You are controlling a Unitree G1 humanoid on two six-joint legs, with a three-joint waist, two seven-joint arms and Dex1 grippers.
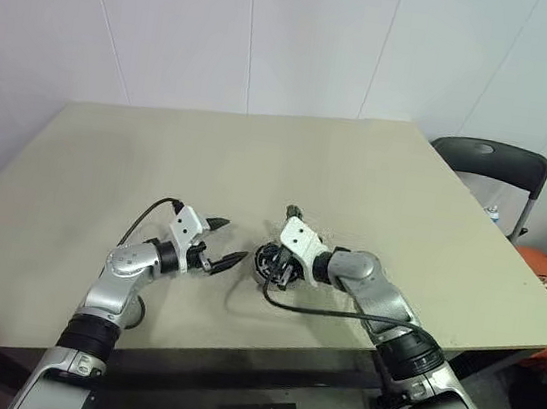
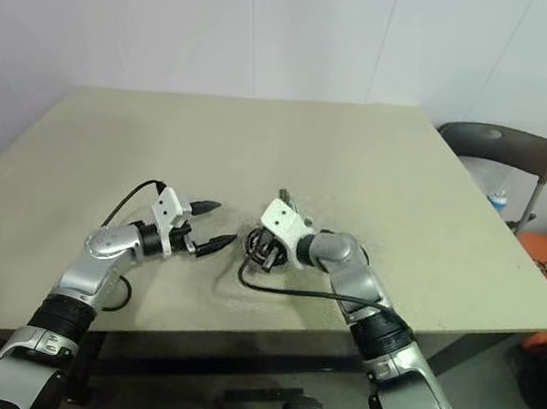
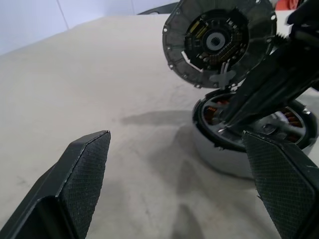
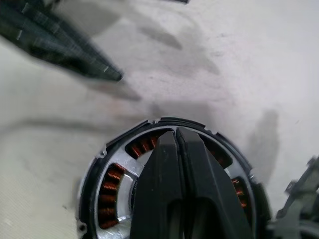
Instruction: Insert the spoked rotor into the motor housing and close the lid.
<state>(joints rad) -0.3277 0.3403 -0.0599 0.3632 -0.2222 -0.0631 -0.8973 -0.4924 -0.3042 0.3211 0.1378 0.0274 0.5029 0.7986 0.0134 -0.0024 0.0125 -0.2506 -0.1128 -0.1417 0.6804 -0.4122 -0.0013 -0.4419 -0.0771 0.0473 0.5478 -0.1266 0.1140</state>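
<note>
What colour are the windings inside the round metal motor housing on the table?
Copper-orange windings in the silver-grey motor housing; the right wrist view shows them best.

head eyes: high, downward, far | wrists: close, sharing motor housing [image 3: 259,134]

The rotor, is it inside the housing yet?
Yes. In the left wrist view the lid stands on edge in the air, above the housing, whose copper windings show between the rotor's spokes.
</note>
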